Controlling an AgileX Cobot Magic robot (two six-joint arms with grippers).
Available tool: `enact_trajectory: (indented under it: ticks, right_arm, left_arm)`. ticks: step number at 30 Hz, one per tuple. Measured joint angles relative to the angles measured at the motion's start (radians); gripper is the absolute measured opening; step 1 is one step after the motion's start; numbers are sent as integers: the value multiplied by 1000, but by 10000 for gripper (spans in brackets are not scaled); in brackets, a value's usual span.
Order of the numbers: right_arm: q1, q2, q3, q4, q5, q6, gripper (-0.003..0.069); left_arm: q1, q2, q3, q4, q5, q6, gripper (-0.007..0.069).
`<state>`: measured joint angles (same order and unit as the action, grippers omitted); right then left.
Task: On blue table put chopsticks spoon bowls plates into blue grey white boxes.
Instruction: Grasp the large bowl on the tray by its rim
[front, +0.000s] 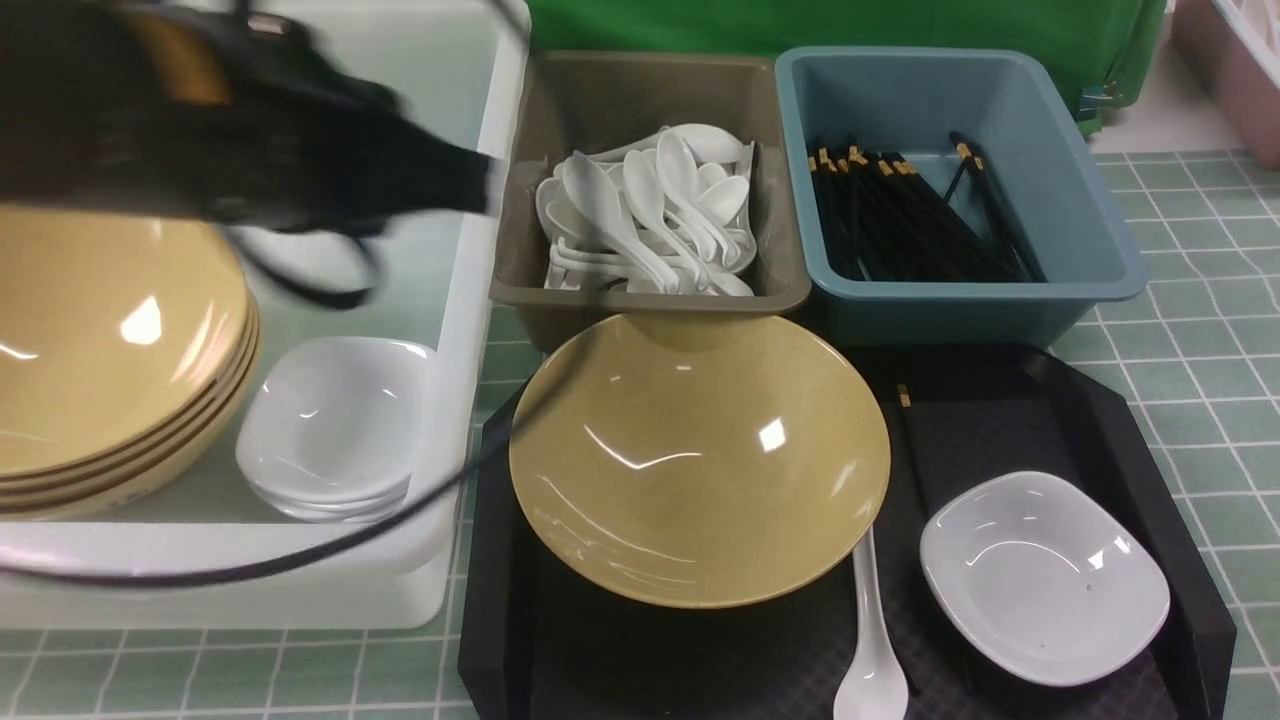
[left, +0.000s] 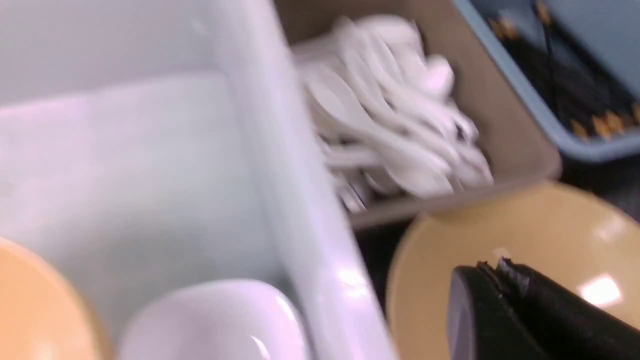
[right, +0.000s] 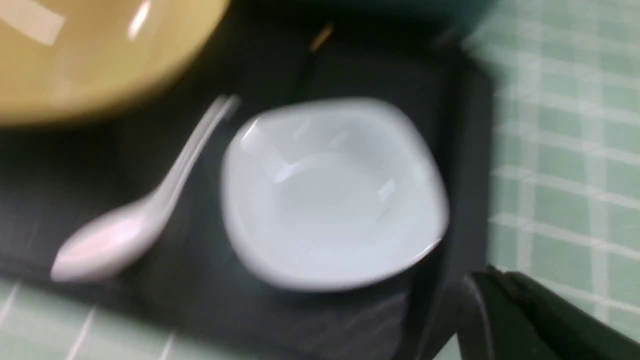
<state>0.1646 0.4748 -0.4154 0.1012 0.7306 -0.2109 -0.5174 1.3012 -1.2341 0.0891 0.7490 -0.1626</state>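
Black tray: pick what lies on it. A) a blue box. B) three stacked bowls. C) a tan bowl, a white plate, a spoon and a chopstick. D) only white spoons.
C: the black tray carries one tan bowl, one white plate, a spoon and a black chopstick.

The tiled desk (front: 1200, 380) carries a black tray (front: 1130, 440). Behind the tray stand a grey box (front: 640, 90) and a blue box (front: 920, 90), and left of it a white tub (front: 250, 600).

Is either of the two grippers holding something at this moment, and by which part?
Nothing is held. The left gripper and the right gripper both have their jaws shut, with nothing visible between them.
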Motion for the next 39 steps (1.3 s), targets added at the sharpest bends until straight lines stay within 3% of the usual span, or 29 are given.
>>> enact_trajectory:
  ticks: [6, 15, 26, 36, 39]
  right_arm:
    - [109, 73, 48, 11, -108, -31, 35]
    - [149, 73, 95, 14, -183, -31, 35]
    - [149, 73, 95, 14, -208, -30, 35]
    - [149, 73, 95, 14, -216, -30, 36]
    - [149, 73, 95, 14, -216, -30, 37]
  left_arm:
    - [-71, 287, -126, -169, 65, 163, 3]
    - [-107, 537, -136, -271, 79, 278, 3]
    - [-171, 641, -138, -319, 129, 319, 3]
    - [-221, 647, -145, -568, 173, 474, 5]
    - [-217, 630, -159, -557, 212, 490, 6]
